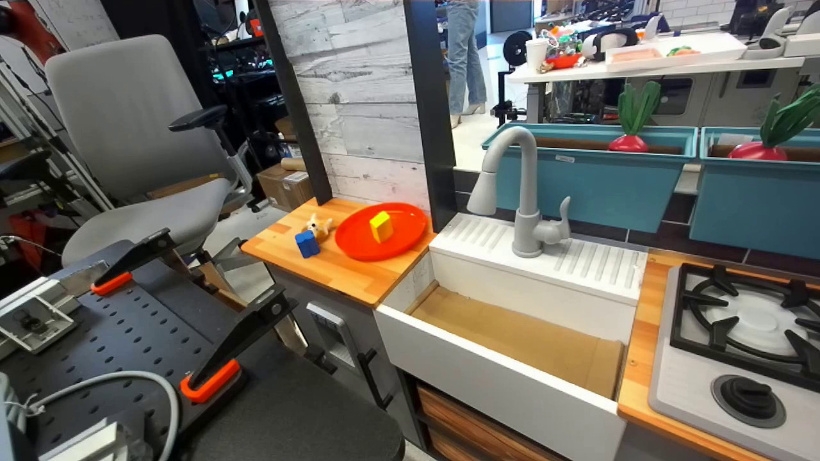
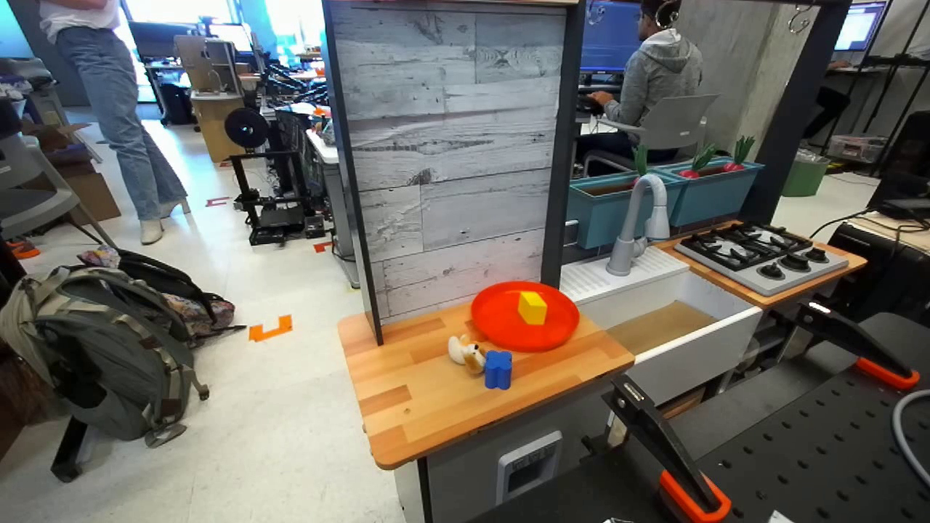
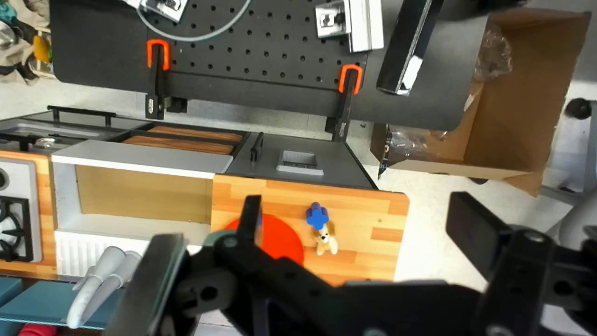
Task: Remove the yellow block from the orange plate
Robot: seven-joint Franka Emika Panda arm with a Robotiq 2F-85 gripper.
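Note:
The yellow block (image 1: 381, 227) stands on the orange plate (image 1: 352, 238) in an exterior view. The same block (image 2: 532, 309) and plate (image 2: 498, 321) show in an exterior view, with the block a little off the plate's middle. In the wrist view my gripper (image 3: 357, 210) is wide open, with nothing between its fingers, high above the counter. Part of the orange plate (image 3: 283, 240) shows just beside the left-hand finger there. The yellow block is hidden in the wrist view behind that finger. The gripper is out of view in both exterior views.
A blue flower-shaped block (image 2: 498, 369) and a small toy dog (image 2: 468, 354) sit beside the plate on the wooden counter (image 2: 429, 407). A wood-look panel (image 2: 450, 181) rises behind the plate. A white sink (image 1: 500, 378) with a grey faucet (image 1: 528, 192) adjoins the counter.

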